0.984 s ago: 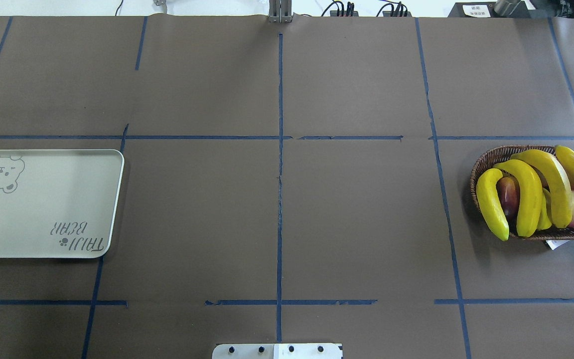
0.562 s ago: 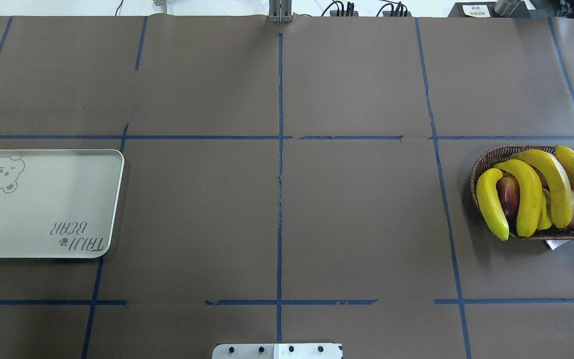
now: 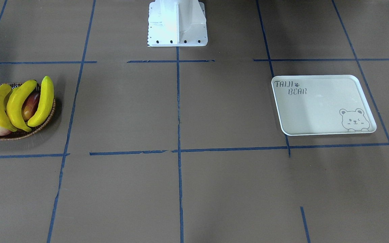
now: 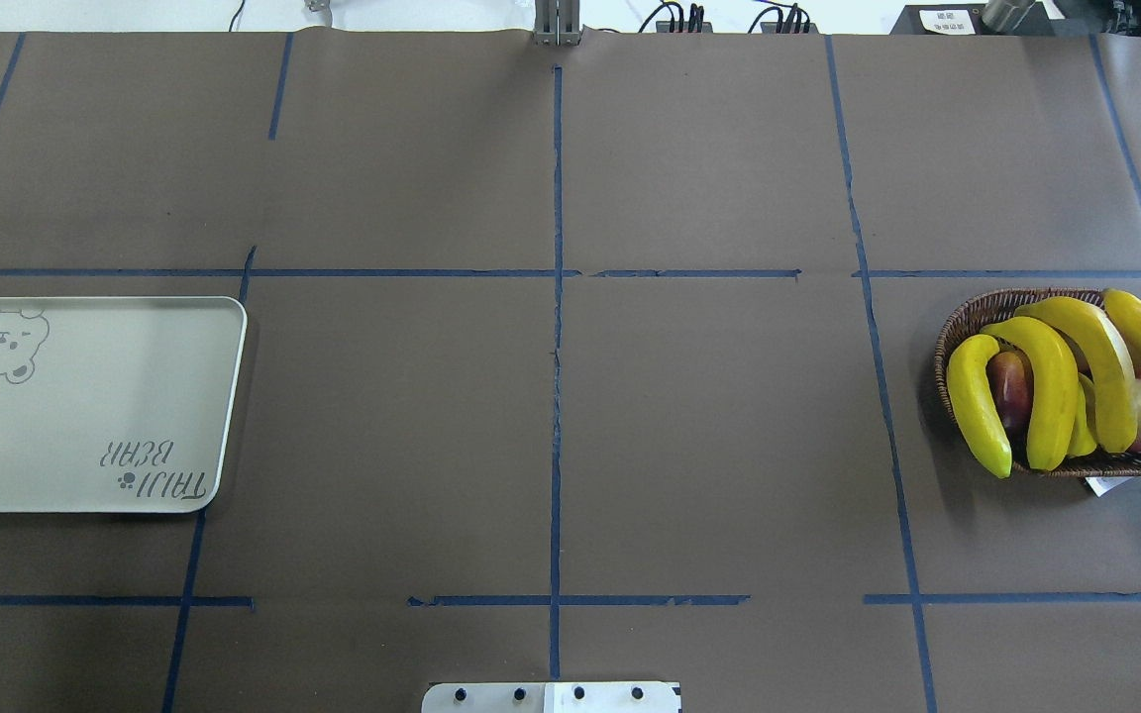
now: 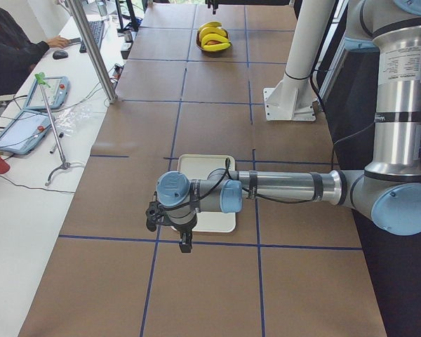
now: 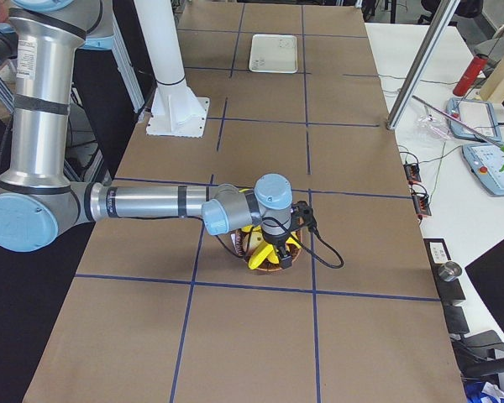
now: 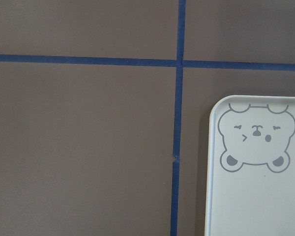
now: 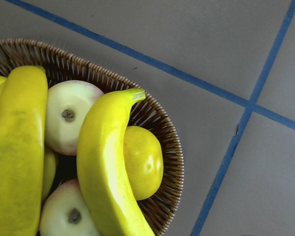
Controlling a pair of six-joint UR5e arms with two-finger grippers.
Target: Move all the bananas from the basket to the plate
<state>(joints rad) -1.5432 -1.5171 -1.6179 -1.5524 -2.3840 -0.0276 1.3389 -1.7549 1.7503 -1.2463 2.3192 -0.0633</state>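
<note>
Four glossy yellow bananas (image 4: 1054, 396) overlap in the brown wicker basket (image 4: 967, 309); lifting one risks spilling neighbours; we cannot tell how our fingers (image 5: 186, 243) stand.

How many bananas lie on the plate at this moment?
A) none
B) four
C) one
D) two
A: in the overhead view the plate holds no banana, and all four bananas lie in the basket.
</note>
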